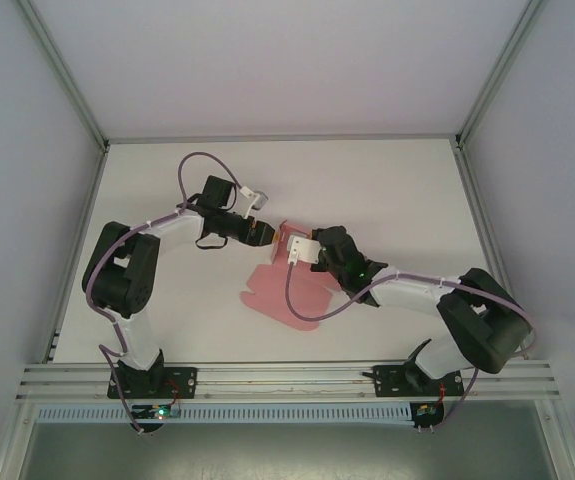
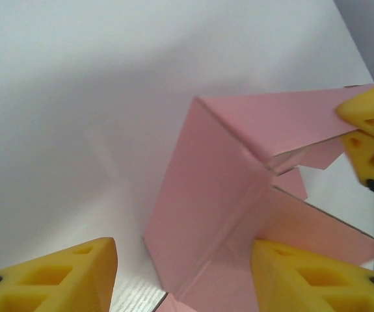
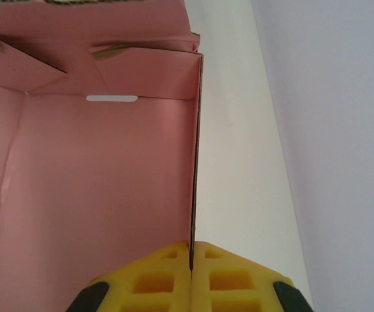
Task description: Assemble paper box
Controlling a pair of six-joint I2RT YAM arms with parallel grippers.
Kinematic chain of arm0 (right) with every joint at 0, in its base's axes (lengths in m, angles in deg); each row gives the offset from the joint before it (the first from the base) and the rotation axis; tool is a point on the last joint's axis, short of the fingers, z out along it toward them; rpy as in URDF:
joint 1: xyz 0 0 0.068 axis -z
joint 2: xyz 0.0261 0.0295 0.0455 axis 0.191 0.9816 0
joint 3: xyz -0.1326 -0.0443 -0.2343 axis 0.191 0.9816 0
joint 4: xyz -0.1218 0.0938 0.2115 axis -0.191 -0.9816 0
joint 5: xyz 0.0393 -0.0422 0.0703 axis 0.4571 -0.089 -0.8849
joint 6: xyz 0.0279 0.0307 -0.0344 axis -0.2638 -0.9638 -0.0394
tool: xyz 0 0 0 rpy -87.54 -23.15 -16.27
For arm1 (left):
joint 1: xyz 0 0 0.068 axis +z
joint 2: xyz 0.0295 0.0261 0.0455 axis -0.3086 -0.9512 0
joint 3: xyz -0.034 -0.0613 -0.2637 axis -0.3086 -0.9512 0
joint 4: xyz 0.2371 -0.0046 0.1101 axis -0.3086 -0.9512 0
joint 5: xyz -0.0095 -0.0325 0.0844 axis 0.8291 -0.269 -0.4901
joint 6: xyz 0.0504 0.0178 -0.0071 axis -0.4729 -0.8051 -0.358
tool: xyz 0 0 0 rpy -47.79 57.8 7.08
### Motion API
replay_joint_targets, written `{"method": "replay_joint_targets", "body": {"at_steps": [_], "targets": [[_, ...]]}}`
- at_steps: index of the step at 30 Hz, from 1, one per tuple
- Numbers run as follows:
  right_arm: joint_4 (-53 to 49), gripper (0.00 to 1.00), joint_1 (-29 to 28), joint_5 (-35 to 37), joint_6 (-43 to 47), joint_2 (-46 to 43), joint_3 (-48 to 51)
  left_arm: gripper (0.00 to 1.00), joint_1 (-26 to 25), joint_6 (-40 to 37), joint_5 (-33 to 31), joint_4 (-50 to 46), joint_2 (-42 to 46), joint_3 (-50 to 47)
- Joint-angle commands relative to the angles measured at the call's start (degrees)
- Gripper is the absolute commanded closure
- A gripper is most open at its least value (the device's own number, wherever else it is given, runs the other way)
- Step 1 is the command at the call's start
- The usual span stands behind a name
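From above, you see the paper box (image 1: 285,292) near the middle of the white table (image 1: 387,190). It is partly folded: most of it lies flat as a pink sheet with flaps, and its far end stands up. The left gripper (image 1: 264,232) meets that raised end from the left and the right gripper (image 1: 289,242) from the right. From this height you cannot tell how either claw stands.

The left wrist view brings the raised part close. Here the paper box (image 2: 206,195) shows a tall pink panel with a sharp crease, a second panel folding off to the right, and small tabs at the corner between them. The left gripper (image 2: 187,289) has its yellow fingers (image 2: 63,276) spread wide, one at each side of the box's lower edge. The right-hand finger sits in front of the card, and you cannot tell whether it touches. At the box's upper right, the right gripper (image 2: 352,130) pinches the edge of the second panel.

The right wrist view looks inside the paper box (image 3: 95,188): a broad pink panel, and a back panel with folded tabs and a small white slot. The right gripper (image 3: 191,260) is pressed together on the thin upright side wall, seen edge-on. To the right of the box lie bare table (image 3: 239,162) and a pale wall (image 3: 343,130). From above, a purple cable (image 1: 195,160) loops over the arm to the left of the box.
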Motion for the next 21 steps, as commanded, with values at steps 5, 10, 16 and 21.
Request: {"method": "replay_joint_targets", "body": {"at_steps": [5, 10, 16, 21], "targets": [[2.11, 1.0, -1.66, 2.05, 1.97, -3.56, 2.27, 0.43, -1.56, -6.32, 5.46, 1.5, 2.88, -2.68], [2.32, 1.0, -2.87, 3.05, 3.46, -5.55, 2.71, 0.44, -2.17, -6.99, 3.85, 3.11, 3.21, -3.65], [-1.8, 1.0, -5.53, 4.13, 2.24, -5.96, 2.17, 0.45, -4.33, -5.16, -4.85, 8.81, 4.31, -5.69], [-2.22, 1.0, -7.62, 7.24, 1.98, -5.18, 3.33, 0.46, -5.23, -2.93, -8.51, 18.02, 6.66, -12.21]]}}
